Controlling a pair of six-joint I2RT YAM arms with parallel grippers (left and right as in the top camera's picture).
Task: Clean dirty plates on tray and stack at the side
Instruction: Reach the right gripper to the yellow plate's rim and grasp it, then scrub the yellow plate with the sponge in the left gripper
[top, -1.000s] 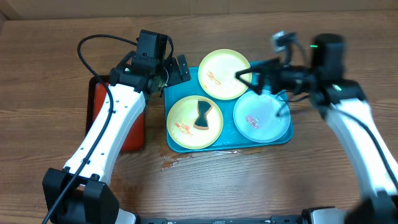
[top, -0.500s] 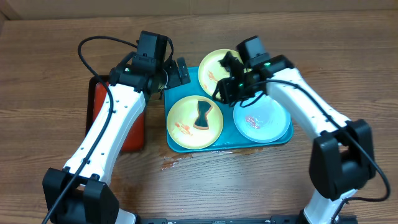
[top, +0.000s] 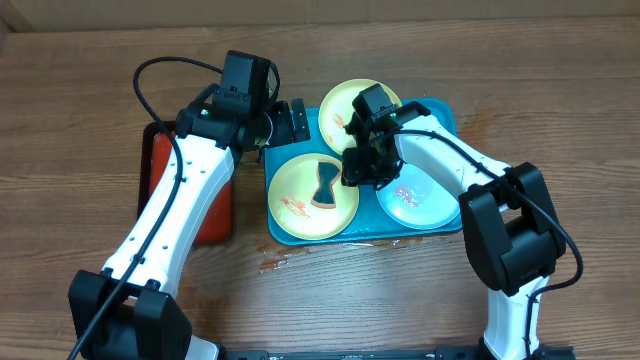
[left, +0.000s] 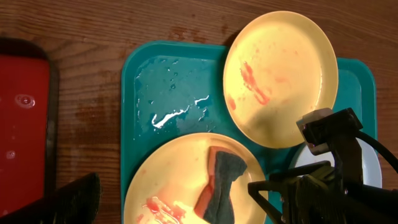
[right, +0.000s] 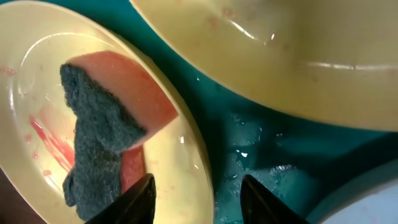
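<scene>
On the cyan tray lie three plates. The back yellow plate carries red smears. The front-left yellow plate is smeared too and holds a sponge with a dark scouring face. The mint plate lies front right. My right gripper hangs low over the front-left plate's right rim. Its jaws stand partly apart, one finger above the plate and the other above the wet tray floor, gripping nothing. My left gripper stands wide open over the tray's back-left corner. One of its fingers shows in the left wrist view.
A red tray with a black rim lies left of the cyan tray, under my left arm. A small wet smear marks the wooden table in front of the cyan tray. Water pools on the tray floor.
My right arm has swung in from the right over the tray and dropped to the front-left plate's rim, its jaws narrowing. The left arm has not moved.
</scene>
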